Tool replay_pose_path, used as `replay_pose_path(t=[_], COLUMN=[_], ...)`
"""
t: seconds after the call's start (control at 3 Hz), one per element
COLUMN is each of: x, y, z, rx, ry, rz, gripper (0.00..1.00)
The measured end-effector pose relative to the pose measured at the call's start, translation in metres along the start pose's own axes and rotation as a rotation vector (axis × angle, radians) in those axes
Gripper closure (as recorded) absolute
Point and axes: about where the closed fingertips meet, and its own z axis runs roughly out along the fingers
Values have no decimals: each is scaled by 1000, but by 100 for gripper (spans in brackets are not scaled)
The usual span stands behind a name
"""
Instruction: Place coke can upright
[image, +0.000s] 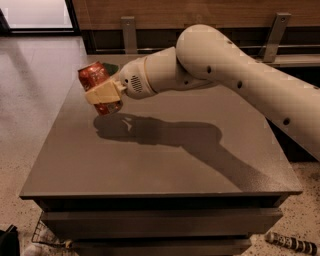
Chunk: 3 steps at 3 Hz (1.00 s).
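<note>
The coke can (94, 79), red with a silver end, is held in my gripper (102, 95) above the left far part of the grey table (150, 160). The can is still well tilted, its top leaning to the left, its bottom end close above the table top. My cream-coloured fingers (100, 93) are shut across the can's middle. My white arm (225, 75) reaches in from the right.
A green object (111, 67) peeks out behind the can at the table's far edge. Wooden wall panels and metal brackets (128, 30) stand behind the table. A patterned cylinder (292, 243) lies on the floor at the lower right.
</note>
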Motion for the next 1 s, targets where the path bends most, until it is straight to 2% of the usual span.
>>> replay_pose_path(t=[0.67,1.0], x=[21,32], y=[3,10], z=[11,21], rx=[-53,-82], ry=[-109,-157], rz=[-273,-352], gripper=[100,100])
